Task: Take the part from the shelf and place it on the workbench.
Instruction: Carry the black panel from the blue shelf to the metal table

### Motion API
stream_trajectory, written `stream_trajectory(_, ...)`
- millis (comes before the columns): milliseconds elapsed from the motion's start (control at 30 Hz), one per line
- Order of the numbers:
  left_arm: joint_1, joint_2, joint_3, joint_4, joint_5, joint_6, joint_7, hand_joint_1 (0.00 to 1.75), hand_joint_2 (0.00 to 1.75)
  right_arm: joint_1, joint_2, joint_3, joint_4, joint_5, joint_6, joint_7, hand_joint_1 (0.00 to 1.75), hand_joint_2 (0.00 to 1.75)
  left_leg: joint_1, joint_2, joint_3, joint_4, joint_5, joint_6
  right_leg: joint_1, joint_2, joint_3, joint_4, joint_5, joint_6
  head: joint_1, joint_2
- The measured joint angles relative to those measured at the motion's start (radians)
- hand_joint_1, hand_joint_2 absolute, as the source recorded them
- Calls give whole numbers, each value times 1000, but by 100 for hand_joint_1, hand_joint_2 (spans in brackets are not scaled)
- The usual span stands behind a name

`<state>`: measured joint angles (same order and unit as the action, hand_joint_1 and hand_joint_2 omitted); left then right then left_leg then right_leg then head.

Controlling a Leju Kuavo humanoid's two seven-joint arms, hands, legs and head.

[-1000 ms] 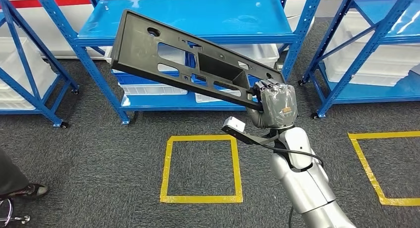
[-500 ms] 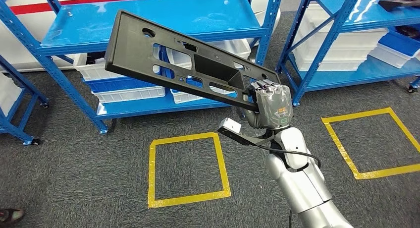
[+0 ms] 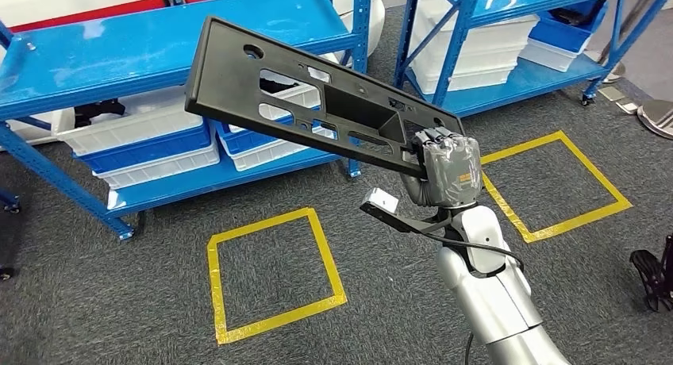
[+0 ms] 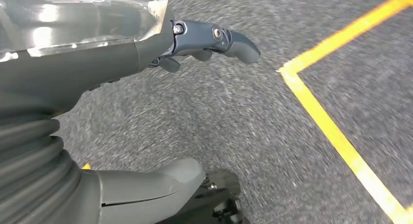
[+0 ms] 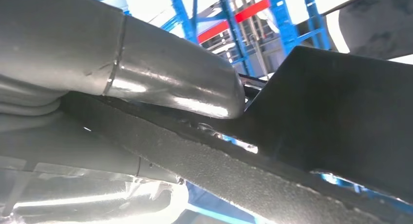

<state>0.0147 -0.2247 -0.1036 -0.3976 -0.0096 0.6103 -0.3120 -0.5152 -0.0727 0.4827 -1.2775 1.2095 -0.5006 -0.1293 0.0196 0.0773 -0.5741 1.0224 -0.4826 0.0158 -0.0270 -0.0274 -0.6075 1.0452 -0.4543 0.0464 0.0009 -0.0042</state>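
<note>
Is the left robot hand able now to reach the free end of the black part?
Probably not. The left robot hand hangs low over the carpet, holding nothing, while the right robot hand holds the black part raised, its free end high up.

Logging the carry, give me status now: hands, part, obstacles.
Right hand grips black part by one end. Left hand holds nothing, fingers apart. Blue shelves ahead.

The long black plastic panel (image 3: 309, 95) with cut-outs is tilted, held at one end by the right hand (image 3: 446, 168).
</note>
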Motion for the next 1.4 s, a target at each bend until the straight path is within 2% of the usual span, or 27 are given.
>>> stream_trajectory(33,-1,-1,7,0,-12,1,0,0,175,0,1,0,-1,1,0,1,175,0,3,-14,-18,48,-33,-11,-1,2,19,-42,16,-16,-5,0)
stream_trajectory(67,0,-2,14,-1,-26,4,1,0,175,2,2,-1,-1,1,0,2,175,0,7,-37,-45,114,-73,-19,-3,25,13,-44,22,-34,-13,0)
stream_trajectory(100,2,-2,21,-1,-40,6,2,0,175,4,4,-1,-2,2,-1,4,175,0,10,-68,-79,193,-116,-21,-3,39,11,-45,25,-43,-18,0)
stream_trajectory(133,4,-2,27,-1,-49,8,3,0,175,7,5,0,-2,3,-1,4,175,0,10,-76,-105,250,-136,-23,0,52,10,-45,26,-45,-20,0)
stream_trajectory(167,6,-2,33,-1,-55,9,4,0,175,11,5,0,-2,4,-1,5,175,0,10,-79,-117,276,-138,-23,2,65,9,-44,27,-47,-22,0)
stream_trajectory(200,7,-2,38,-1,-60,10,5,0,175,14,5,1,-2,5,-1,5,175,0,10,-81,-110,262,-119,-21,4,79,9,-43,28,-47,-22,0)
stream_trajectory(233,8,-3,43,-1,-62,11,4,0,175,17,5,2,-2,7,-2,6,175,0,10,-87,-85,213,-87,-18,5,93,9,-41,28,-47,-22,0)
stream_trajectory(300,8,-5,56,-1,-68,13,2,0,175,18,8,2,-3,11,-2,6,175,0,13,-130,-20,81,-27,-8,8,119,7,-35,29,-45,-23,0)
stream_trajectory(367,9,-9,71,0,-79,12,-4,0,175,18,13,2,-7,17,-2,8,175,0,13,-161,12,13,-11,-4,9,143,-3,-31,33,-36,-22,0)
stream_trajectory(433,10,-13,86,0,-101,10,-9,0,175,24,13,1,-15,27,-3,14,175,0,9,-146,14,4,-9,1,10,166,-15,-36,43,-19,-20,0)
stream_trajectory(467,9,-15,94,0,-116,7,-10,0,175,29,12,-1,-22,34,-3,18,175,0,8,-133,16,-3,-3,6,10,161,-20,-35,44,-13,-19,0)
stream_trajectory(533,10,-20,109,-1,-154,-2,-8,0,175,40,8,-5,-40,53,-3,32,175,0,9,-106,20,-19,9,19,15,108,-49,11,19,-11,-11,0)
stream_trajectory(600,15,-23,127,-1,-199,-11,-4,0,175,57,6,-12,-59,76,-5,48,175,0,8,-76,19,-24,13,24,14,52,-109,135,-38,-17,-1,0)
stream_trajectory(667,19,-24,146,-1,-237,-19,3,0,175,87,3,-20,-78,91,-10,56,175,0,7,-46,17,-23,12,24,10,41,-155,242,-75,-10,3,0)
stream_trajectory(700,17,-22,157,1,-244,-25,8,0,175,101,0,-23,-87,89,-11,54,175,0,7,-34,17,-23,12,23,7,38,-155,250,-74,-3,5,0)
stream_trajectory(767,-9,-5,188,25,-238,-54,19,0,175,114,-4,-26,-109,72,-2,41,175,0,8,-10,18,-22,9,18,1,14,-90,138,-34,16,12,0)
stream_trajectory(800,-29,9,205,42,-233,-70,21,0,175,114,-6,-27,-121,65,3,37,175,0,6,0,19,-20,7,13,1,-15,-48,64,-13,20,17,0)
stream_trajectory(867,-65,34,233,75,-230,-82,19,0,175,112,-7,-28,-145,53,7,36,175,0,-2,19,23,-17,0,1,6,-53,4,-29,13,13,19,0)
stream_trajectory(900,-77,44,242,86,-230,-79,18,0,175,113,-9,-29,-152,44,6,35,175,0,-6,28,26,-17,-3,-4,9,-55,8,-37,14,4,15,0)
stream_trajectory(967,-96,53,257,102,-230,-74,15,0,175,115,-17,-33,-158,25,4,27,175,0,-5,43,32,-19,-8,-13,4,-28,5,-37,17,-10,2,0)
stream_trajectory(1033,-106,55,265,117,-232,-75,15,0,175,116,-23,-37,-162,13,2,19,175,0,5,8,22,15,-39,-20,-2,-2,3,-38,23,-26,-6,0)
stream_trajectory(1100,-109,57,269,132,-237,-77,23,0,175,116,-25,-38,-164,6,1,13,175,0,10,-53,-27,133,-111,-21,-3,25,2,-40,26,-39,-16,0)
stream_trajectory(1167,-110,59,273,146,-241,-79,31,0,175,117,-26,-38,-165,2,0,9,175,0,10,-77,-89,262,-163,-21,2,54,1,-39,27,-42,-21,0)
stream_trajectory(1200,-110,61,275,150,-241,-80,33,0,175,117,-27,-38,-165,1,0,8,175,0,10,-80,-103,282,-159,-20,4,69,2,-38,27,-42,-22,0)
stream_trajectory(1267,-111,64,278,156,-241,-82,34,0,175,118,-29,-39,-165,0,0,8,175,0,10,-88,-77,206,-94,-13,6,100,3,-35,27,-42,-22,0)
stream_trajectory(1333,-113,68,280,162,-241,-83,34,0,175,117,-30,-39,-165,0,0,7,175,0,15,-137,-25,75,-25,-6,9,127,-1,-29,27,-40,-22,0)
stream_trajectory(1400,-116,70,281,167,-241,-84,35,0,175,116,-31,-39,-165,0,-1,8,175,0,15,-173,-4,17,-6,-4,9,149,-12,-27,30,-30,-20,0)
